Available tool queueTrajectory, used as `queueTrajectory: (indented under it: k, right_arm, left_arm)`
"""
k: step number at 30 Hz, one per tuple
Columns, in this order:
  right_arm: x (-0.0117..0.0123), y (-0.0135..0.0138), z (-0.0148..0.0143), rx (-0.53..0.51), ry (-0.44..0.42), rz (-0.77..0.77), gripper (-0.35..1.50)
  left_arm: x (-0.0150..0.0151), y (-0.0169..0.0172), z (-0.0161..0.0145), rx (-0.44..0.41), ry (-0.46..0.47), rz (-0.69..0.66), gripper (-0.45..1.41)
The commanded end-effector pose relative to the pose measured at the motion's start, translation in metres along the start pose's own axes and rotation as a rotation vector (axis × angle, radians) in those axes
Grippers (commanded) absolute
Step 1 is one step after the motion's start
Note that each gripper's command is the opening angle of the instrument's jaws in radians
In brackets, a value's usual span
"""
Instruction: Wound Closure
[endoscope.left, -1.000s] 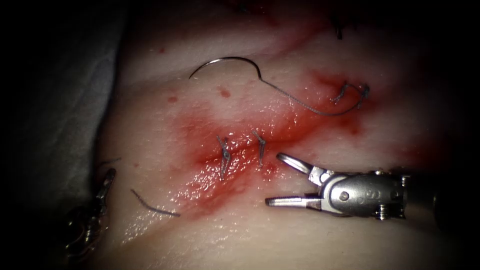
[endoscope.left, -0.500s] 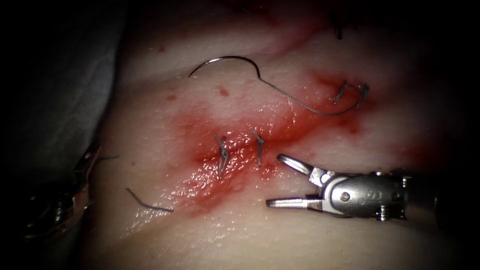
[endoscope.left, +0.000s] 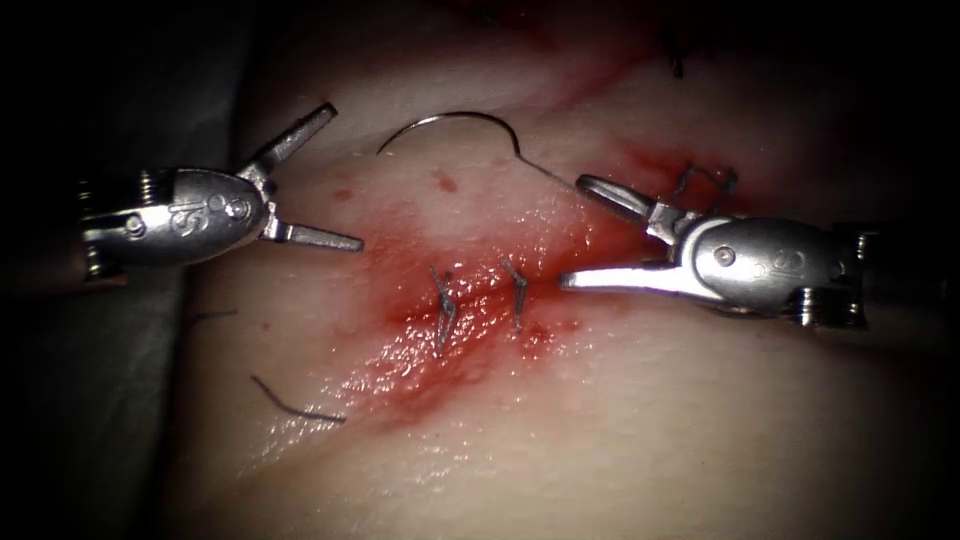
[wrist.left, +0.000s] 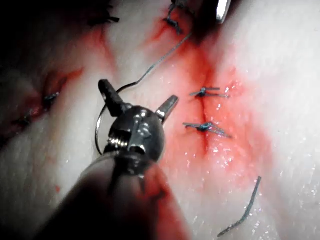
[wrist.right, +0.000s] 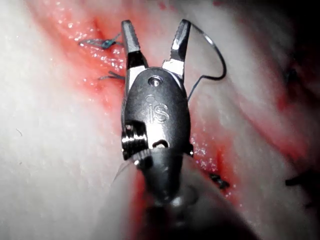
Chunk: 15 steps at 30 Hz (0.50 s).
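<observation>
We see the needle (endoscope.left: 455, 125) lying loose on the tissue (endoscope.left: 620, 420), a thin curved arc near the far edge, beyond the cut (endoscope.left: 480, 300) as the endoscope shows it. It is not in the tissue and neither tool holds it. Its thread (endoscope.left: 545, 175) trails from the arc's right end toward the right tool and passes under it, toward a knotted stitch (endoscope.left: 705, 180) near the tissue's far right.

The needle has not moved over the last second. Both tools have. The left tool (endoscope.left: 310, 185), a second ago low at the tissue's near-left edge, now sits higher on the left, its jaws spread wide and empty, the tips just left of the needle. The right tool (endoscope.left: 590, 230) has risen from below the cut to lie across the thread, jaws also spread and empty, one tip beside the thread and the other pointing at the cut. We judge that both have closed in on the free needle and thread, with no hold taken yet.

Two stitches (endoscope.left: 480, 295) cross the cut at mid tissue, in red fluid (endoscope.left: 440, 360). A cut end (endoscope.left: 295, 405) of thread lies apart toward the near-left edge.

For room: the tissue's near half is open, bare of tools. The left edge drops to dark cloth (endoscope.left: 120, 380) just behind the left tool. Between the two tools, only the needle, the thread and the stitches lie on the surface.
</observation>
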Motion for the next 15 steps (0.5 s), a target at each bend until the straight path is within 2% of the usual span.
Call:
queueTrajectory:
  k: [1,2,3,4,8,15]
  right_arm:
    - [-0.0001,0.0001,0.0008,0.011,-0.011,-0.002,0.99]
    - [0.0,0.0002,0.0006,0.017,-0.018,-0.007,0.96]
    - [0.0,0.0004,0.0003,0.024,-0.022,-0.007,0.94]
    - [-0.0001,0.0004,0.0,0.038,-0.038,-0.015,0.94]
    - [-0.0006,0.0004,-0.0005,0.069,-0.085,-0.03,0.94]
    - [-0.0016,0.0005,-0.0012,0.087,-0.107,-0.054,0.93]
  left_arm:
    - [-0.0007,0.0003,0.0013,-0.02,0.029,-0.022,0.89]
    - [-0.0012,0.0007,0.002,-0.052,0.051,-0.042,0.89]
    - [-0.0019,0.0014,0.0029,-0.12,0.067,-0.067,0.86]
    - [-0.0028,0.002,0.0036,-0.181,0.08,-0.112,0.76]
    - [-0.004,0.0025,0.0042,-0.202,0.087,-0.144,0.73]
    - [-0.0051,0.0027,0.0025,-0.229,0.097,-0.206,0.73]
